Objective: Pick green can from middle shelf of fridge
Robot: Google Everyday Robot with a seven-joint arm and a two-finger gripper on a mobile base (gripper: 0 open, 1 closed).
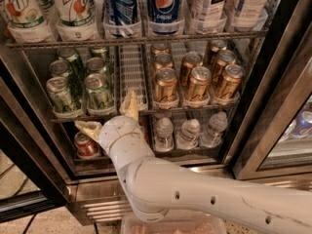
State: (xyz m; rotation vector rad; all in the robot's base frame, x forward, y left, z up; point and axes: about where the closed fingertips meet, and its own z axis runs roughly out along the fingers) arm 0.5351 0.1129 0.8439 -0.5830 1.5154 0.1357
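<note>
The smooth white arm (pixel 195 194) (small dark screw holes) ends in a tan-fingered gripper (pixel 107 115) against the middle shelf (pixel 195 110).

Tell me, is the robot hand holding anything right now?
Nothing is held. The white two-finger gripper hangs open and empty at the front of the thin wire middle shelf, just below the small green-and-white aluminium cans.
</note>
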